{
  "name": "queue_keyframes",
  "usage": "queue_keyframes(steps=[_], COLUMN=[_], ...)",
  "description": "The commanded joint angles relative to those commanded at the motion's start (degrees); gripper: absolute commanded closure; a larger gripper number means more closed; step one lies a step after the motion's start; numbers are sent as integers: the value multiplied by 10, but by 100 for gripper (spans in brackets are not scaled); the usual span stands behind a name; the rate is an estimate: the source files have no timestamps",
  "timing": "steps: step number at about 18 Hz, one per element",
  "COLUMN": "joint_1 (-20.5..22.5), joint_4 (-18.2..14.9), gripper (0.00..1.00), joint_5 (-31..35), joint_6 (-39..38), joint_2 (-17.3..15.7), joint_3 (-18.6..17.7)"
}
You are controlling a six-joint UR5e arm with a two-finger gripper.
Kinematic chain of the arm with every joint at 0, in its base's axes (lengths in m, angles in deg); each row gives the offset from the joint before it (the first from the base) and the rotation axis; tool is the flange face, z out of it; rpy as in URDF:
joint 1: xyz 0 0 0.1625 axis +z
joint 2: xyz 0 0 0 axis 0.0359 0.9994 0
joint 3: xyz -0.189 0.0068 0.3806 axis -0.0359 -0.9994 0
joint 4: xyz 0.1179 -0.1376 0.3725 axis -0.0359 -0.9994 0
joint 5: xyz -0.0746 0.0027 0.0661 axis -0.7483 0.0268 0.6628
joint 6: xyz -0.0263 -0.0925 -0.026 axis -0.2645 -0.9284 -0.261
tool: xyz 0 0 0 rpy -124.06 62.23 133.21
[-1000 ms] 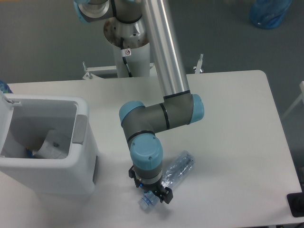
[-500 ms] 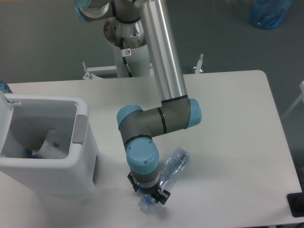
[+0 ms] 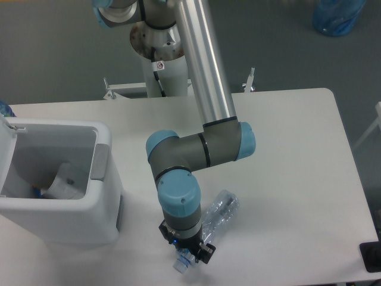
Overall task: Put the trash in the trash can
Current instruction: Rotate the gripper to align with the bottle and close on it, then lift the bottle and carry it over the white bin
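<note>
— How is the arm standing?
— The silver upper tube slopes down from the top of the view to a grey elbow with blue caps over the middle of the table (image 3: 297,137). From there the wrist turns down, so the gripper (image 3: 188,253) points straight at the tabletop near the front edge.
— Is the gripper holding anything?
— Its dark fingers sit around the neck end of the bottle (image 3: 215,215), with the blue cap showing just below them. The wrist hides the fingers, so I cannot tell whether they are clamped or apart.
— Where does the bottle lie?
— On its side, slanting up and to the right from the gripper.
— And the bin?
— The trash can (image 3: 89,220) stands at the left edge, lid open, with a white wrapper (image 3: 62,186) inside.
</note>
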Motion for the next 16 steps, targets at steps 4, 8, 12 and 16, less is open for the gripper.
queue_keyframes(steps=[4,8,12,16], joint_1=[24,47,71,85], joint_4=[1,1,1,1], gripper=[41,41,41,41], joint_5=[-73,-150,-243,-358], joint_6=[-11,-41,-77,-152], joint_2=[-19,-46,-75,-86], joint_3=[40,69,69,88])
